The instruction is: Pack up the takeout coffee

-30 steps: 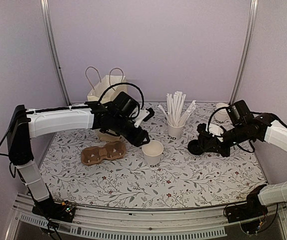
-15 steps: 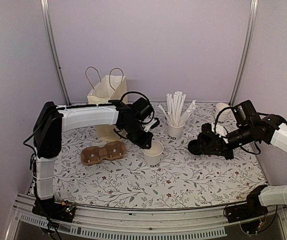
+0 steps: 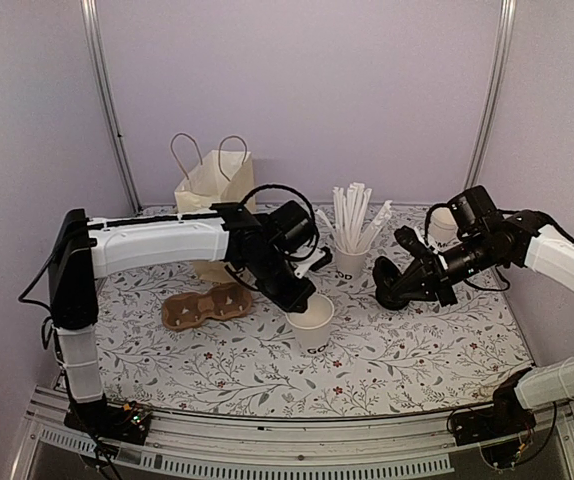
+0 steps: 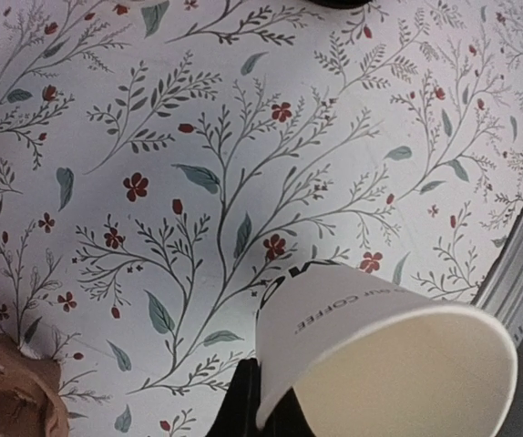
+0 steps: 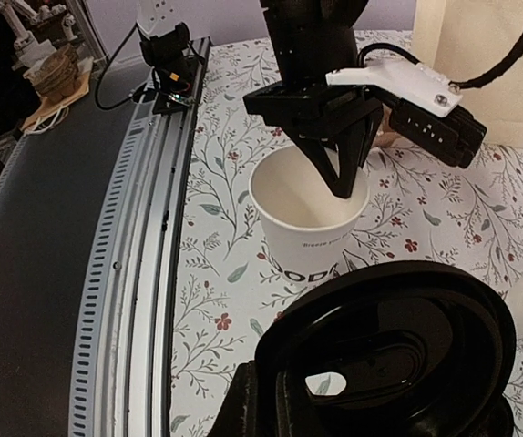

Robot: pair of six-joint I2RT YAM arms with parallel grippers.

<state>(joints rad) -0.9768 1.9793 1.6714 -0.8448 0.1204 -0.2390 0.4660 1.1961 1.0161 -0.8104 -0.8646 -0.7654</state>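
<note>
Cup (image 3: pixel 312 322) rim is pinched by the closed left gripper (image 3: pixel 303 300); right gripper (image 3: pixel 399 290) clamps the lid (image 5: pixel 398 355), which mostly hides its fingers in the wrist view.

— What do my arms look like from above?

— Your left arm (image 3: pixel 147 240) and right arm (image 3: pixel 567 262) wear white shells on the long links. The joints, wrists and bases are black.

— And close up, from the right wrist?

— Your left gripper (image 5: pixel 342 187) has slim black fingers under a black block. A white bracket (image 5: pixel 394 80) with small screws sits beside a black camera box (image 5: pixel 439 132). A black braided cable (image 5: pixel 517 50) runs into it.
</note>
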